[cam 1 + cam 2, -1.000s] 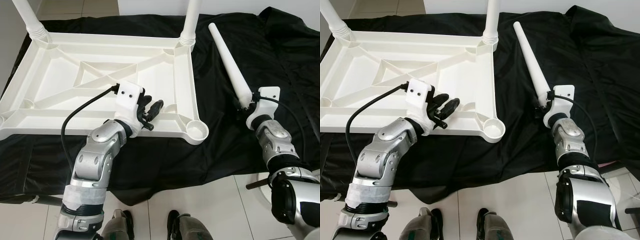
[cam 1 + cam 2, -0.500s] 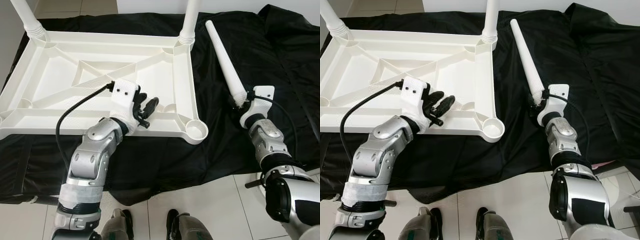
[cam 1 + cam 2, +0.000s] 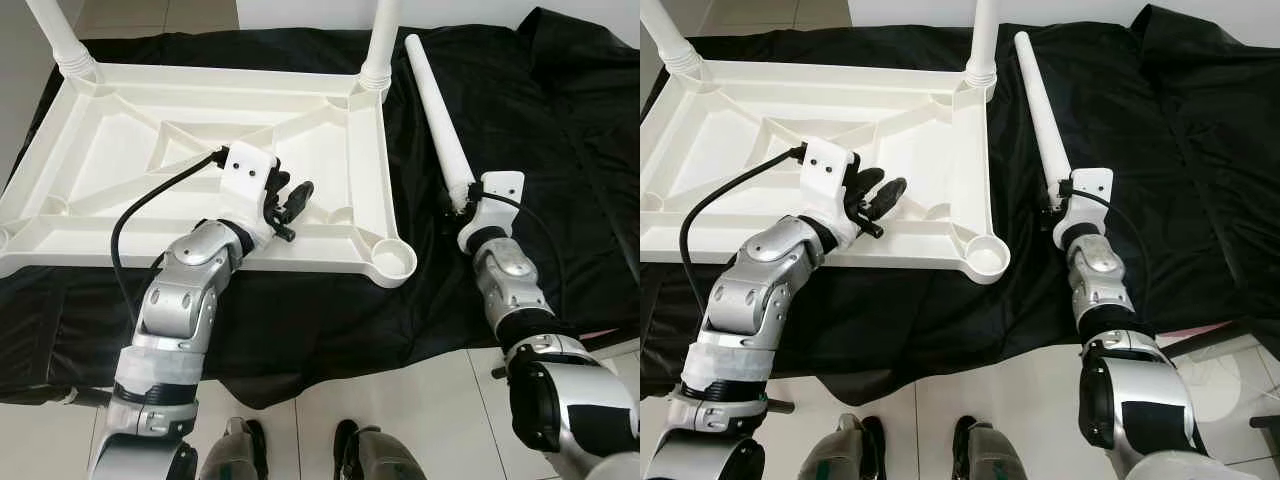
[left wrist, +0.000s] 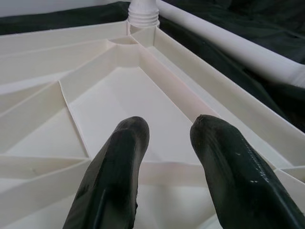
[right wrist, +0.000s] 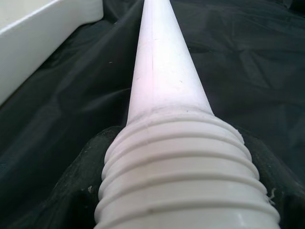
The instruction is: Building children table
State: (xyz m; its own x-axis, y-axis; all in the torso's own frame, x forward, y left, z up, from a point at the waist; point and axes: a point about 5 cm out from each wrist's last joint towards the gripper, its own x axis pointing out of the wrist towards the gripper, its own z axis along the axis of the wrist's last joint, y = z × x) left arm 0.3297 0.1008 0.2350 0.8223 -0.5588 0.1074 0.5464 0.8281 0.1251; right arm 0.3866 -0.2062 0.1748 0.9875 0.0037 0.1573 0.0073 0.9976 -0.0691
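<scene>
A white tabletop point(image 3: 120, 150) lies upside down on a black cloth point(image 3: 560, 120), two legs point(image 3: 378, 40) already standing at its far corners. The left gripper point(image 3: 285, 205), fingers parted and empty, hovers over the tabletop's near rim. To the right, the right gripper point(image 3: 1060, 200) clasps the threaded end of a loose leg point(image 3: 1038, 100) lying on the cloth beside the tabletop.

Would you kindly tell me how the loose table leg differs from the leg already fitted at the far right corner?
The loose leg lies flat on the black cloth; the fitted leg stands upright in the tabletop. The right gripper holds the loose leg's threaded end; nothing holds the fitted leg. Both are white and tapered.
</scene>
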